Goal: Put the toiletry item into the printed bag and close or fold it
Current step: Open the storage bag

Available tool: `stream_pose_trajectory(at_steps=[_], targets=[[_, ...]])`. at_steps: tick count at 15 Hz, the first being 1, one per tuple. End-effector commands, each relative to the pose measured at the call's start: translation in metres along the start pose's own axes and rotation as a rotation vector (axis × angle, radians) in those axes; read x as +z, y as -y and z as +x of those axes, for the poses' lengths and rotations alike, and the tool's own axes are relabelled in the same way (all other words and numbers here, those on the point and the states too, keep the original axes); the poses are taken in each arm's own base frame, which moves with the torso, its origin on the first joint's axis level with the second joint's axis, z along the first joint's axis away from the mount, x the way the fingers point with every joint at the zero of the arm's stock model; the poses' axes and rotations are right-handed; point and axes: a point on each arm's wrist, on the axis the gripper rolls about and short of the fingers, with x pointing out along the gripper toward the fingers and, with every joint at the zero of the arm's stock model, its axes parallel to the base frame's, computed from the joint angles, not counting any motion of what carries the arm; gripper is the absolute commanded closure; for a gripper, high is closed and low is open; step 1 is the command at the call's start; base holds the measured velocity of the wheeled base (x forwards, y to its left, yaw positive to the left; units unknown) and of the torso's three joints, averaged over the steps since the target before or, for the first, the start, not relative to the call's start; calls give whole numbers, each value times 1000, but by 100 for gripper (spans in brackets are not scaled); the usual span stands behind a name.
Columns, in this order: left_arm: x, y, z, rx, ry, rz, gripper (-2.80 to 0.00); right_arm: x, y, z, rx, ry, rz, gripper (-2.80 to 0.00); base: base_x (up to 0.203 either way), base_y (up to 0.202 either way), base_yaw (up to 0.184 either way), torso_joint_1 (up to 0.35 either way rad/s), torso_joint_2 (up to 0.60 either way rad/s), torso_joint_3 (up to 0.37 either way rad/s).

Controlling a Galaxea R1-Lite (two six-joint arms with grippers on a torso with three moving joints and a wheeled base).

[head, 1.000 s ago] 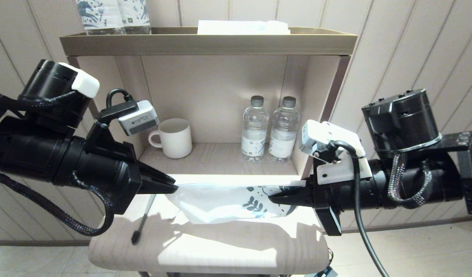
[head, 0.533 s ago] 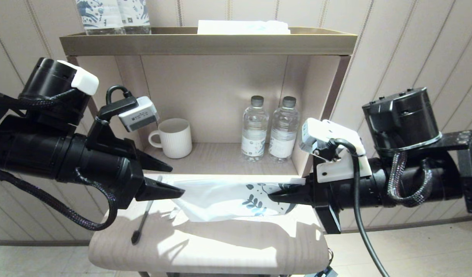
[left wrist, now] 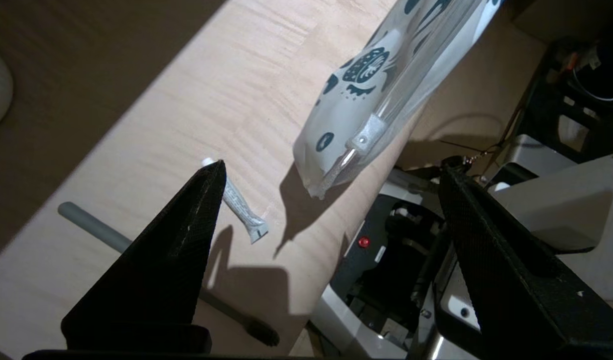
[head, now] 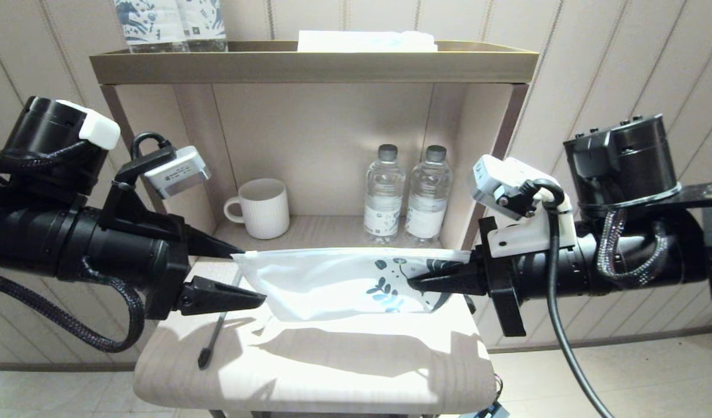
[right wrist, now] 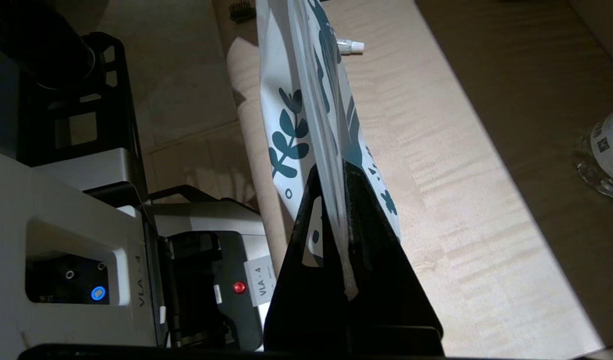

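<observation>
The printed bag point(head: 327, 284) hangs level above the table, white with teal leaves at its right end. My right gripper point(head: 411, 283) is shut on that printed end; in the right wrist view the bag point(right wrist: 296, 120) runs straight out from the closed gripper point(right wrist: 331, 167). My left gripper point(head: 251, 277) stands open at the bag's free left end. In the left wrist view the bag point(left wrist: 366, 100) hangs just ahead of the spread gripper point(left wrist: 331, 169), touching neither finger. The toothbrush point(head: 214, 339) lies on the table below the left gripper, its dark head point(left wrist: 261, 332) towards the front edge.
A small white tube point(left wrist: 241, 207) lies on the table point(head: 333, 377) beside the toothbrush. On the shelf behind stand a white ribbed mug point(head: 265, 208) and two water bottles point(head: 405, 194). Blue-patterned packs point(head: 170, 23) stand on the shelf top. My base shows below the table's front edge.
My left gripper has opened and let go of the bag's left end. My right gripper has lifted the bag higher off the table.
</observation>
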Motion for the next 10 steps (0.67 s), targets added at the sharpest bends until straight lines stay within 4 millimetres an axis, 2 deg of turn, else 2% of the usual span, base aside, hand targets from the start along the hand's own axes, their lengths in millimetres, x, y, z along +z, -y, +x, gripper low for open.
stream_pose_trajectory(at_steps=[1,4,10], targets=[[-6,-1,4,-34,1,-13,-280,0,1,1,28,8,8,0,0,0,0,0,0,0],[-12,-7,16,-58,8,-15,-280,-1,1,3,40,10,18,0,0,0,0,0,0,0],[-6,-9,31,-118,46,-7,-280,-3,2,6,45,1,24,0,0,0,0,0,0,0]])
